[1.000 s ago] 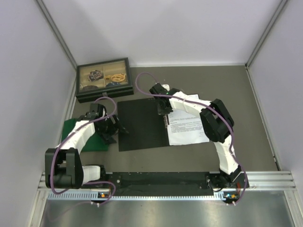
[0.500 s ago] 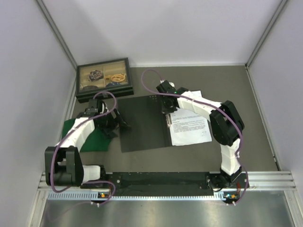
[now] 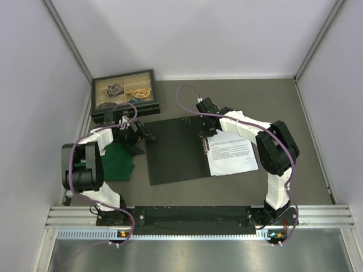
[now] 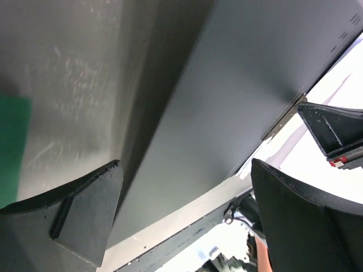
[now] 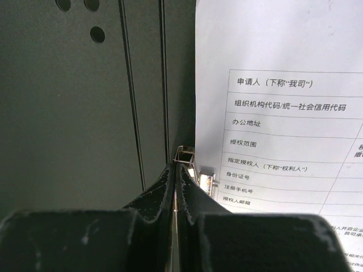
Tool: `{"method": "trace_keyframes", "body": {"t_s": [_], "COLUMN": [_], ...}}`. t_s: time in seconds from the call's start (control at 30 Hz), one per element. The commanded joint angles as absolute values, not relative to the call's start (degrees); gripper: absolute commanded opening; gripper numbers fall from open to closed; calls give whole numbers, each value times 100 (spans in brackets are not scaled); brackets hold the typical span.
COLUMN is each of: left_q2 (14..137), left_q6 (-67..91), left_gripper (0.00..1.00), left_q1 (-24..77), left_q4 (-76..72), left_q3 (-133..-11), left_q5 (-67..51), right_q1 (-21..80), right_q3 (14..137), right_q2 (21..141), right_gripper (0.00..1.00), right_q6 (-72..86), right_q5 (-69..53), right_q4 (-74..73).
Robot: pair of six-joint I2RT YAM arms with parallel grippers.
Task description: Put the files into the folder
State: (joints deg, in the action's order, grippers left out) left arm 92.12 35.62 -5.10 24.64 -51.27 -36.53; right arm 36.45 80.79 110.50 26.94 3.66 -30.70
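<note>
**While the folder lies spread open, printed sheets sit on its right half**

Where the two arms meet over the dull grey table top, the flat folder lies opened out with its black inside facing up. Its left panel is bare. The thin white paper sheets, printed with lines of small black text, lie on the folder's right half with their left edge along the spine, and they are turned slightly askew to it.

The right gripper points down at the spine with its two fingers pressed together and no gap between them. In the right wrist view, the closed tips end just at the small shiny metal clip, which sits at the left edge of the top sheet. Whether they pinch the clip or only touch it cannot be made out. Small punched holes show in the black panel beside the spine.

The left gripper hangs at the far left corner of the folder with its jaws spread wide and nothing between them – the left wrist view shows the black panel and bare table past its dark fingers.

A rumpled green cloth lies just left of the folder. A black glass-lidded box with compartments stands at the far left of the table, apart from the folder.
</note>
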Motion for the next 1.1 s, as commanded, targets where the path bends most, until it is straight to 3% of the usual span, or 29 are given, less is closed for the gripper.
{"method": "trace_keyframes", "body": {"t_s": [0.0, 0.37, 0.5, 0.6, 0.63, 0.73, 0.77, 0.8, 0.83, 0.93, 1.07], "left_q2": [9369, 9861, 9783, 9538, 9467, 9352, 9352, 9360, 9352, 9238, 8957], "left_q6": [3419, 3726, 3919, 4034, 4034, 3938, 3877, 3850, 3824, 3849, 3815], "left_gripper": [98, 89, 78, 58, 39, 14, 0, 0, 0, 0, 0], "left_q1": [-501, -106, -88, -97, -97, -88, -97, -105, -97, -105, -97], "left_q4": [1898, 1415, 1310, 1379, 1589, 2343, 2503, 2644, 2811, 3277, 4197], "left_q3": [-5300, -5194, -5177, -5194, -5220, -5449, -5510, -5615, -5660, -5757, -6011], "left_q5": [-4000, -4122, -4201, -4237, -4132, -3964, -3955, -3964, -3964, -3841, -3219], "right_q1": [3498, 3393, 3392, 3393, 3393, 3427, 3454, 3489, 3602, 3814, 4742], "right_q3": [8033, 7919, 7910, 7919, 7910, 7945, 7971, 7998, 7998, 7815, 7209], "right_q2": [10565, 10687, 10740, 10802, 10810, 10854, 10846, 10828, 10793, 10451, 9556], "right_gripper": [0, 0, 0, 0, 0, 0, 3, 13, 36, 68, 85], "right_q6": [2549, 2540, 2558, 2453, 2383, 2084, 1909, 1846, 1776, 1591, 1232], "right_q5": [44, -413, -475, -623, -711, -993, -906, -792, -530, -55, 824], "right_q4": [-2567, -2321, -2259, -2172, -2136, -2118, -2179, -2241, -2372, -2592, -2760]}}
